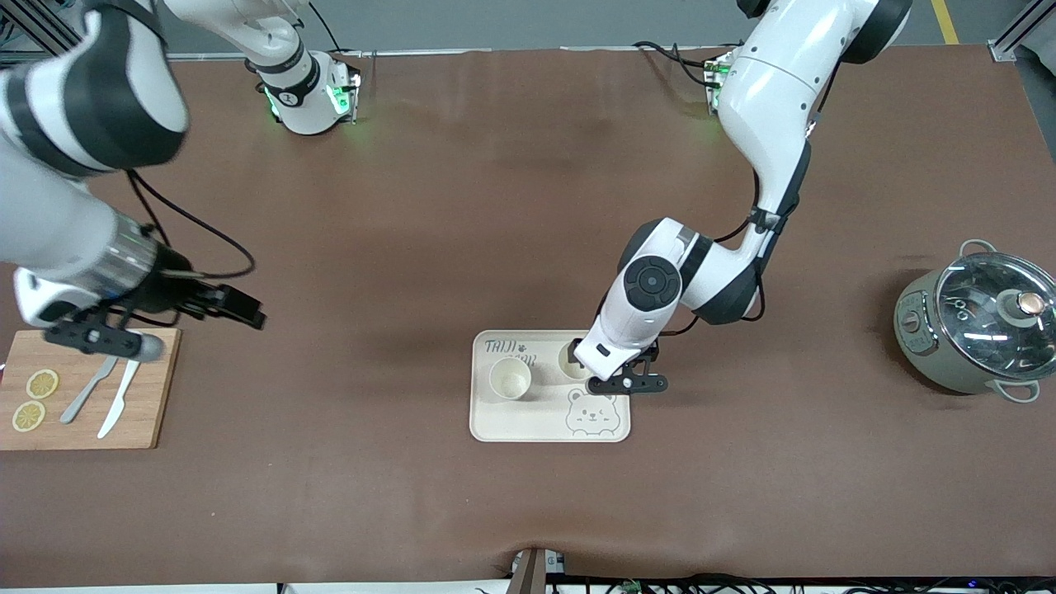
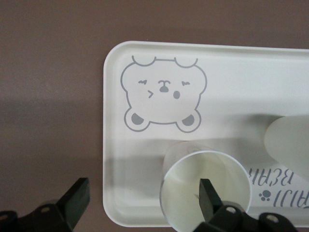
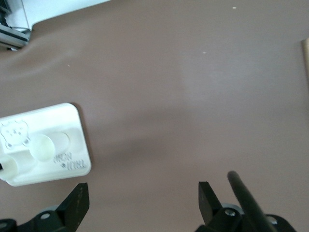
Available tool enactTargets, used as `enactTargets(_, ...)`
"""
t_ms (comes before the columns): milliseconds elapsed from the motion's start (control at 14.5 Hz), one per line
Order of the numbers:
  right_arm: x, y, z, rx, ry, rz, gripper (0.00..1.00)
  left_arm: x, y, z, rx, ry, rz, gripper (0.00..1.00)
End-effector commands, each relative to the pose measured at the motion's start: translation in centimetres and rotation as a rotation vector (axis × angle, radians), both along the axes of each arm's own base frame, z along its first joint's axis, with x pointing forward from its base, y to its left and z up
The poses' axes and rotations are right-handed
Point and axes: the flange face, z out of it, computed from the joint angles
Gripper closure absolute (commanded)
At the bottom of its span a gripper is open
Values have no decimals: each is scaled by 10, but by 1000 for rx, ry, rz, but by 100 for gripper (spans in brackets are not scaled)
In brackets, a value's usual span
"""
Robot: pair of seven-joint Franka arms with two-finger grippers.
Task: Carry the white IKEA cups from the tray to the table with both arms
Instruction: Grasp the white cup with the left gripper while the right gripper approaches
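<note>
Tray (image 1: 495, 421) holds 2 white cups (image 1: 510, 379), 1 under left gripper (image 1: 631, 381)

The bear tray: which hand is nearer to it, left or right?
Left. The left hand hangs open over the bear tray, above one cup; the right hand is over bare table.

I count two cups (image 1: 510, 379) (image 1: 571, 360), one tray (image 1: 495, 429), one pot (image 1: 973, 328), one board (image 1: 144, 412), two lemon slices (image 1: 42, 384) (image 1: 28, 416), two utensils (image 1: 87, 389) (image 1: 118, 399).

Bear tray (image 1: 495, 425) — lettering "TAIJI BEAR" by paw print; nothing else readable.
</note>
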Motion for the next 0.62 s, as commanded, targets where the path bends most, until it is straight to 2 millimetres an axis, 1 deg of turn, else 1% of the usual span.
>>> enactTargets(0, 12, 44, -16, 26, -17, -64, 0, -3, -3, 0, 22, -41, 10, 0)
enactTargets(138, 13, 74, -30, 26, -32, -70, 0, -6, -2, -11, 17, -45, 13, 0)
enactTargets(275, 15, 83, -39, 27, -34, -65, 0, -12, -2, -21, 18, -42, 7, 0)
enactTargets(413, 20, 85, -48, 32, -46, -68, 0, -12, -2, -24, 19, -39, 6, 0)
enactTargets(551, 25, 95, -64, 33, -60, -61, 0, -12, -4, -26, 14, -45, 6, 0)
